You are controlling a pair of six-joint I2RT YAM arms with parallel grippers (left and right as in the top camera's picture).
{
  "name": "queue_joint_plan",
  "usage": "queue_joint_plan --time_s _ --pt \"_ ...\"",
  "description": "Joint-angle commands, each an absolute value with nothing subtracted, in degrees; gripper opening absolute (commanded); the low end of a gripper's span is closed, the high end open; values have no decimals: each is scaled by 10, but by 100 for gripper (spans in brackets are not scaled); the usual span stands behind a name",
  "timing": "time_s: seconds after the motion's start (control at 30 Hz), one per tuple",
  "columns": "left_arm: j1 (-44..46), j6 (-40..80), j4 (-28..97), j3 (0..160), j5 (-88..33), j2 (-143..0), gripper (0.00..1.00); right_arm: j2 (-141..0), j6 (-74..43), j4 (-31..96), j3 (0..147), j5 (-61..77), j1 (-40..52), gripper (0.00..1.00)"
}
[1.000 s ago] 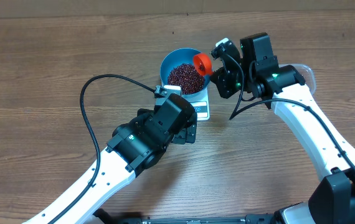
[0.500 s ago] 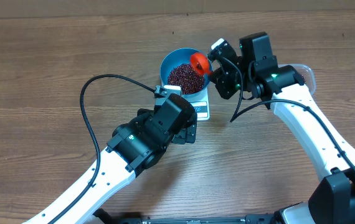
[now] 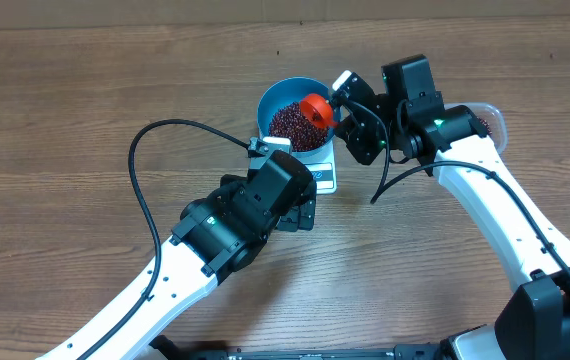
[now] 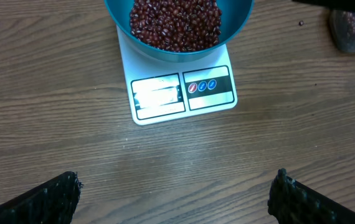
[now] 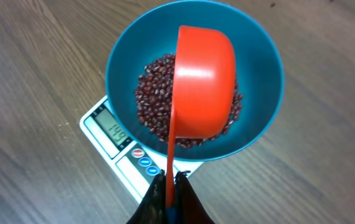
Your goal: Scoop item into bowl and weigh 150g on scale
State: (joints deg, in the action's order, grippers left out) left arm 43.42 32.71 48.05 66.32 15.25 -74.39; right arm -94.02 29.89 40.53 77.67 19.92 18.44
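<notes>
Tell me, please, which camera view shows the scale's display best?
The right wrist view: the display on the scale is close, digits visible. The left wrist view shows it glared white. Overhead, the left gripper hides the display, leaving the button side visible.

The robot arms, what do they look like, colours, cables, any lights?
Both the left arm and the right arm have glossy white links and bulky black joint housings. A loose black cable loops beside the left one; another hangs from the right, which shows a small green light. The left end effector and right end effector are black.
</notes>
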Motion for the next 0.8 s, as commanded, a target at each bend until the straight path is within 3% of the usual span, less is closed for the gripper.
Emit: queue_joint_plan --time_s 0.0,0.77 --pt "435 334 480 665 158 -746 99 -934 316 395 791 202 188 4" --pt "435 334 480 665 158 -746 100 -934 415 399 791 202 188 4"
